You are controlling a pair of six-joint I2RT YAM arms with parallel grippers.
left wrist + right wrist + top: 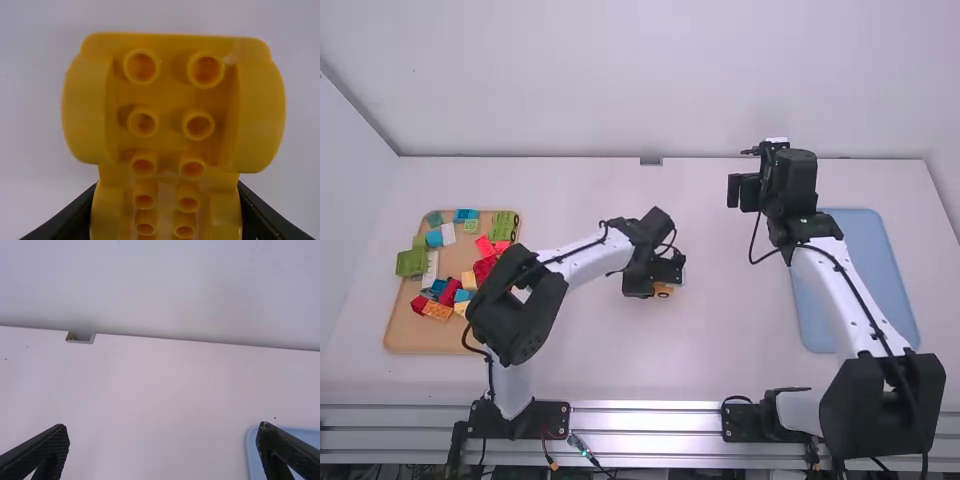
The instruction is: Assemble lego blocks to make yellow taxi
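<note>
- One yellow piece (pixel 172 102) is lying well left of the blue tray (pixel 890 275); the left hand (pixel 167 192) is gripping its sides.
- Its hard-looking body is probably being light, stiff and slightly slick; the opposite flanks are offering the best hold.
- The right hand (pixel 162 430) is standing open near the blue tray's far left corner.
- The left wrist view is revealing hollow tubes (pixel 199 126) underneath; the high view is showing mixed bricks (pixel 412 262) far left of that tray.
</note>
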